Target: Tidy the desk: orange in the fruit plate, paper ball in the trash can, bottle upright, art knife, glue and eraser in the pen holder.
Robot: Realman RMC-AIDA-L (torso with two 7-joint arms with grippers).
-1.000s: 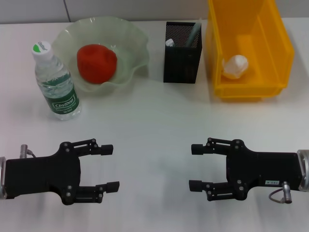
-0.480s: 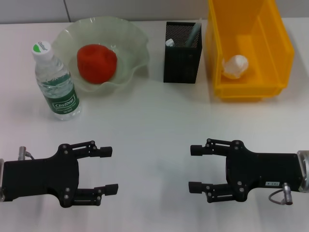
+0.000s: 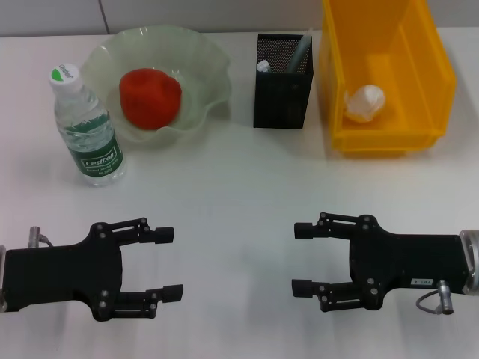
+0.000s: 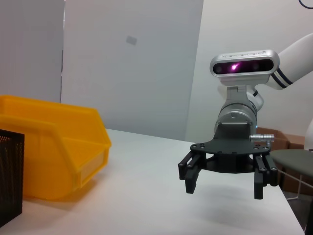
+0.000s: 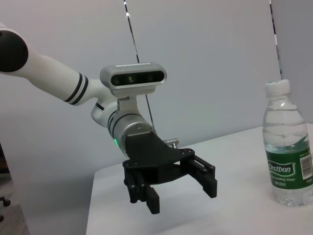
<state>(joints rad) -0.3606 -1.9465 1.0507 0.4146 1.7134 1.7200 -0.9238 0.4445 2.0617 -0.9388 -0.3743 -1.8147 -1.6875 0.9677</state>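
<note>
The orange (image 3: 150, 97) lies in the pale green fruit plate (image 3: 213, 63). To the plate's left the bottle (image 3: 86, 131) stands upright, also seen as the bottle (image 5: 286, 152). The paper ball (image 3: 364, 102) rests in the yellow trash can (image 3: 389, 142). The black mesh pen holder (image 3: 281, 90) has a grey stick (image 3: 299, 52) and a white tip (image 3: 262, 66) poking out; I cannot tell which is the art knife or the glue, and the eraser is hidden. My left gripper (image 3: 171, 263) and right gripper (image 3: 300, 259) hover open and empty near the table's front edge.
The white table (image 3: 239, 187) lies between the two grippers and the row of objects at the back. The left wrist view shows the right gripper (image 4: 224, 188) beside the yellow bin (image 4: 49, 147). In the right wrist view the left gripper (image 5: 182, 196) hangs above the table.
The left gripper has barely moved. The right gripper has hardly shifted. The objects have stayed put.
</note>
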